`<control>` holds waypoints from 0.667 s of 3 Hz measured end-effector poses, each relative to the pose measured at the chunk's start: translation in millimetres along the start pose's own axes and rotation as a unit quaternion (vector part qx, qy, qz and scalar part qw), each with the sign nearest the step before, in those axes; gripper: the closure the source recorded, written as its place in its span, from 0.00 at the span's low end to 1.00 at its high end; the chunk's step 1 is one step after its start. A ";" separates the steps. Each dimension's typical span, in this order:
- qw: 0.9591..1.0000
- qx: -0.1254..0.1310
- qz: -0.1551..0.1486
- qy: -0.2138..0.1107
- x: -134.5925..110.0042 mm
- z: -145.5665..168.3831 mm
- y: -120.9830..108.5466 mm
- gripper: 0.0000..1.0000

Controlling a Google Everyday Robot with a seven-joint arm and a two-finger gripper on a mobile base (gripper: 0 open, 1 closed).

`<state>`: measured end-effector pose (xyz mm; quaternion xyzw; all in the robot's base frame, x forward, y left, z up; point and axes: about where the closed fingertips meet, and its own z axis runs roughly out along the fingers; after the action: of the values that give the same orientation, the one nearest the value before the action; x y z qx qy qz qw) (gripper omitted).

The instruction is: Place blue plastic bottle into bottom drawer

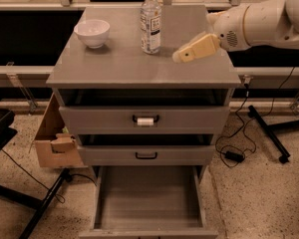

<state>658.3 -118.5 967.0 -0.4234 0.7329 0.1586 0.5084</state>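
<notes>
Cardboard showed at the far left, a box (54,146) against the left side of the grey cabinet (114,68); on the cabinet top I saw the white bowl (92,32) near the far left corner; right of it, well apart, the blue plastic bottle (150,21) stood upright with its white cap on, toward the far edge; low and near me, the bottom drawer (147,203) was pulled fully out under the two upper drawers; the gripper (180,57) hung over the top just right of the bottle, not touching it; wide or narrow, I could not tell; a black cable (234,156) lay on the floor at right.
</notes>
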 end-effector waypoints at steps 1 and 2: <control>1.000 -0.002 -0.003 0.004 1.1 -1.2 1.3 0.00; 1.000 -0.001 0.001 -0.009 2.7 15.5 0.4 0.00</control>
<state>667.2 -109.3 957.9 -0.4217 0.7284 0.1636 0.5147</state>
